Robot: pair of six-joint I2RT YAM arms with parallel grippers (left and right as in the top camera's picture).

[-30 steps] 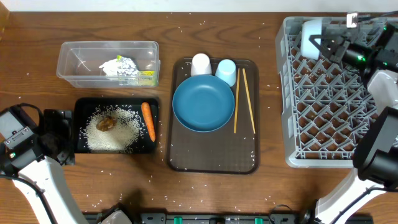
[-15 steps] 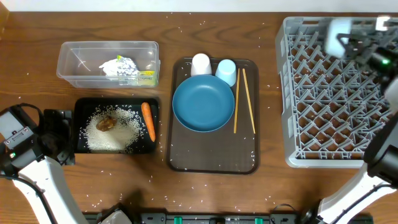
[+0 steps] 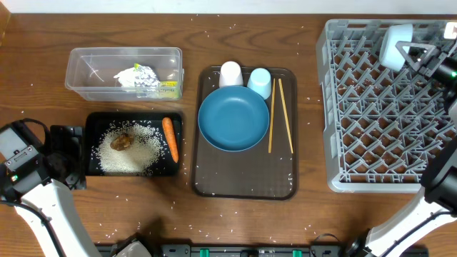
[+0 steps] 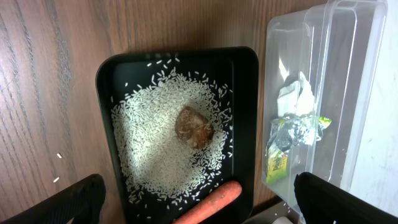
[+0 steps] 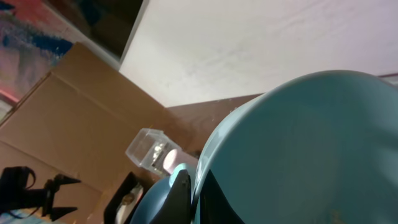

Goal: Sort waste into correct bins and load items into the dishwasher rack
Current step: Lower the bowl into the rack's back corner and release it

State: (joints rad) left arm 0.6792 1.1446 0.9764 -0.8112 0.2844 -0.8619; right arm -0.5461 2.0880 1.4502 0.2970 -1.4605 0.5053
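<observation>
The overhead view is bright and even, with short soft shadows on the counter (image 3: 43, 107) and the bowl (image 3: 396, 44) at upper right pale and slightly smeared. The left wrist view is sharp on the rice (image 4: 161, 143), with white glare over the tub (image 4: 367, 74) at the right edge. The right wrist view is soft, the bowl a blur at lower right, upper left dim.

The left end effector (image 3: 71, 157) is matte black, with two broad, rounded fingers (image 4: 78, 199). Behind it sit a black wrist housing (image 3: 21, 171) bearing a small green light (image 3: 12, 177) and a white tubular link (image 3: 50, 214). The right end effector (image 3: 418, 56) is also black, backed by white links (image 3: 428, 193).
</observation>
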